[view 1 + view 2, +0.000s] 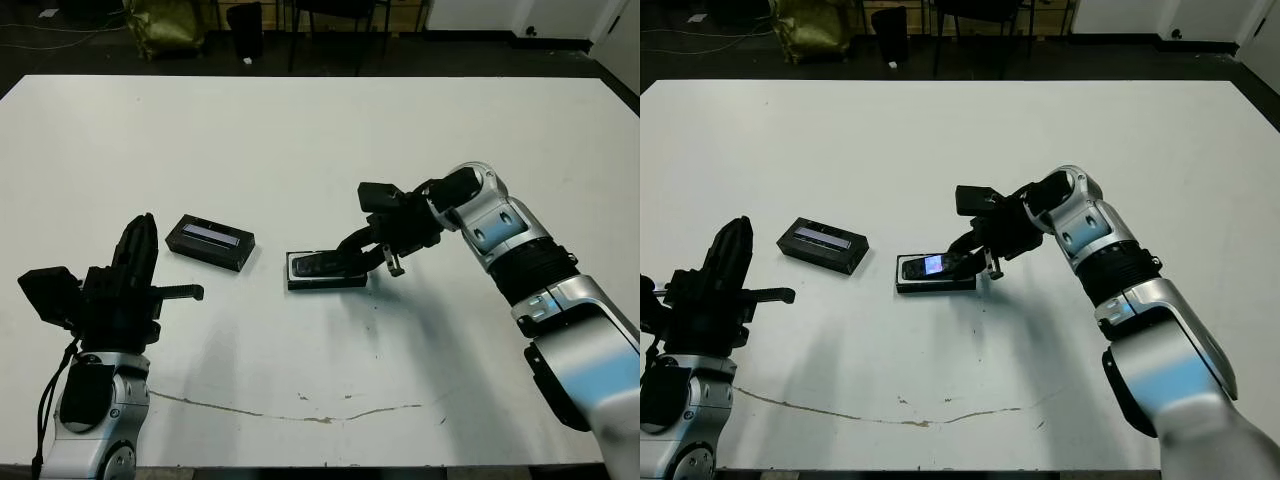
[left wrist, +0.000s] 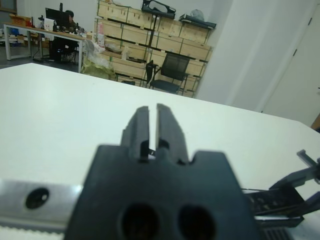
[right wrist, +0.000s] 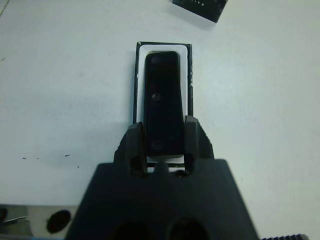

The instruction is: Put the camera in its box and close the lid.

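Note:
The box [image 1: 296,284], a shallow black tray with a white lining [image 3: 141,60], lies mid-table. The camera [image 3: 162,90], a flat black slab with a bluish reflection [image 1: 933,264], rests in it with its right end slightly raised. My right gripper [image 1: 347,262] is shut on that end, one finger against each long side [image 3: 134,142]. The lid [image 1: 210,243], black with a glossy grey strip, sits on the table left of the box. My left gripper [image 1: 143,230] is near the front left, apart from the lid, pointing away over the table, shut and empty [image 2: 152,115].
A thin dark scratch [image 1: 300,415] runs across the table near its front edge. Beyond the far edge are a chair [image 2: 172,70], stacked crates [image 2: 145,35] and a person seated at a distant desk [image 2: 67,17].

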You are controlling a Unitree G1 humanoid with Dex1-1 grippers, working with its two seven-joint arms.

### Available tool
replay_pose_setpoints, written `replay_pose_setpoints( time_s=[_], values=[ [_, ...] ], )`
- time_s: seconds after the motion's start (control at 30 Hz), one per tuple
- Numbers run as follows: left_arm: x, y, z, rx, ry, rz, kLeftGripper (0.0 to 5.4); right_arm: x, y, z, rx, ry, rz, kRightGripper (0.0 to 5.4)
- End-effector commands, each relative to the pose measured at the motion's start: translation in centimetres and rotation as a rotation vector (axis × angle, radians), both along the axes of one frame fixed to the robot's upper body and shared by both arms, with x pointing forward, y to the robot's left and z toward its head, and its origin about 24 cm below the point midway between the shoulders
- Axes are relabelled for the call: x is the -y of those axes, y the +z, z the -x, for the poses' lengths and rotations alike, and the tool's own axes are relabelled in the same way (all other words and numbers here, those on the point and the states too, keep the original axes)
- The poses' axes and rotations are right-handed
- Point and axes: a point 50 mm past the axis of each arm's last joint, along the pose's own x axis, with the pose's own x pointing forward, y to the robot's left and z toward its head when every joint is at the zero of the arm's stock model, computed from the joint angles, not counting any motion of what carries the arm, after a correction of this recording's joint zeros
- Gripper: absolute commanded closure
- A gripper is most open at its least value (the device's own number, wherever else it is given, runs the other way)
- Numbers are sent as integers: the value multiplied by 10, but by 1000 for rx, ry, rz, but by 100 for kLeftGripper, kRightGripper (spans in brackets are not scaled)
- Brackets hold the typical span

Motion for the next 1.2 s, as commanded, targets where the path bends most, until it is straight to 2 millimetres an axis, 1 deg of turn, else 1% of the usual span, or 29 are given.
replay_pose_setpoints(
  time_s=[0.03, 0.5, 0.7, 0.9, 1.2],
  values=[
    [0, -5, 2, -29, 11, 2, 540, -4, -7, 2, -19, 18, 46, 505],
    [0, -6, 3, -30, 11, 7, 540, -19, -17, 7, -26, 37, 77, 505],
    [0, -6, 3, -35, 17, 8, 540, -19, -17, 8, -47, 62, 110, 505],
    [0, -7, 3, -33, 13, 15, 540, -19, -9, 7, 24, 192, 139, 377],
    [0, -7, 3, -34, 12, 12, 540, -16, -5, 6, 84, 196, 119, 181]
  ],
)
